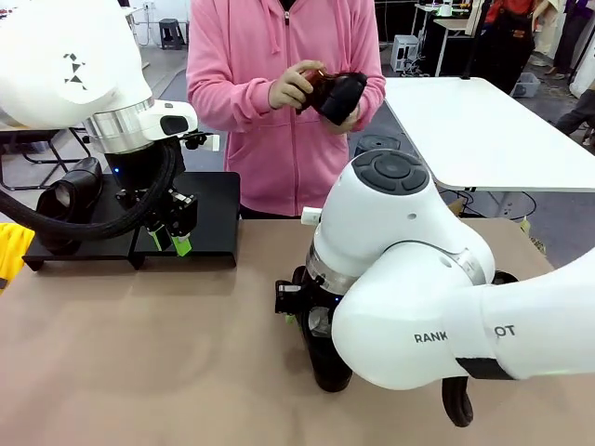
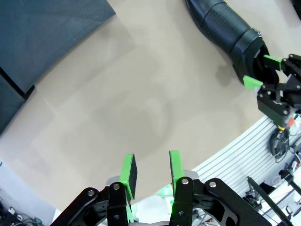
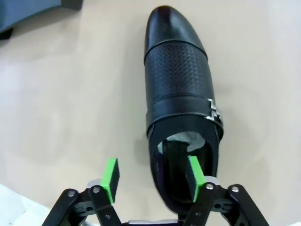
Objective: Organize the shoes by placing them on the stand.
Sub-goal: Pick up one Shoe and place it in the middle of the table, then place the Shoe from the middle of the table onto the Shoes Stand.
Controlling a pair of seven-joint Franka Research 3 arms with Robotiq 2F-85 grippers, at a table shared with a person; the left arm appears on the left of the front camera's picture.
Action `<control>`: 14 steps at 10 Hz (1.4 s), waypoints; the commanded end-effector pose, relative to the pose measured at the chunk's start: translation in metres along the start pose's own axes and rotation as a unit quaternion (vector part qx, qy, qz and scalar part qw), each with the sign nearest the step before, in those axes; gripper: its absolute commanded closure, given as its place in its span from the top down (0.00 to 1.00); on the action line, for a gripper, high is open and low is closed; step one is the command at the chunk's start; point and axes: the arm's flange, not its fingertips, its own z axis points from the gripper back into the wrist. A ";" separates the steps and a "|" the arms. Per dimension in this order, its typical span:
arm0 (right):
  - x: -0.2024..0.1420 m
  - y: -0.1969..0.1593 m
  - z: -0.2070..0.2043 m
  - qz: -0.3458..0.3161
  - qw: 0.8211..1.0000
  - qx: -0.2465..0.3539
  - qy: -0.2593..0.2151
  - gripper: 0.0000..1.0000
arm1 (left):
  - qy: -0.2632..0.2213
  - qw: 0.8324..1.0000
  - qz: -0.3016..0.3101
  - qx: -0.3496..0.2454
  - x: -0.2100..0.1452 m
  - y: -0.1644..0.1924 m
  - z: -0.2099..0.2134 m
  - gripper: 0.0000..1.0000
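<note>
Black leather shoe (image 3: 178, 80), perforated vamp, silver side buckle, pale lining.

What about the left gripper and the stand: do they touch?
Apart. In the left wrist view, bare table lies between the left gripper and the stand.

The only readable lettering is on the white casing of the right arm (image 1: 437, 321), up the arm from the right gripper (image 3: 153, 176). Dark capitals spell "RANK" (image 1: 432, 337), and farther along the same shell, away from that gripper, come "OT" (image 1: 505, 330); the letters around and between them are lost in the curve of the casing. On the left arm (image 1: 56, 56), above the left gripper (image 1: 169, 242), sits a small black logo of triangles (image 1: 72, 70) with no letters.
</note>
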 end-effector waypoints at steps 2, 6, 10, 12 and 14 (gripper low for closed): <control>0.000 0.000 0.000 0.000 1.000 0.000 0.000 1.00 | -0.005 1.000 0.000 -0.002 -0.003 0.001 0.000 0.40; 0.000 0.000 0.000 0.000 1.000 0.000 0.000 1.00 | -0.005 1.000 0.000 -0.002 -0.003 0.001 0.000 0.40; 0.000 0.000 0.000 0.000 1.000 0.000 0.000 1.00 | -0.005 1.000 0.000 -0.002 -0.003 0.001 0.000 0.40; -0.004 -0.001 0.002 -0.004 1.000 -0.003 0.010 1.00 | -0.005 1.000 0.000 -0.002 -0.003 0.001 0.000 0.40; -0.004 -0.036 0.052 -0.013 1.000 -0.008 -0.023 1.00 | 0.000 1.000 0.000 0.000 0.000 0.000 0.000 0.40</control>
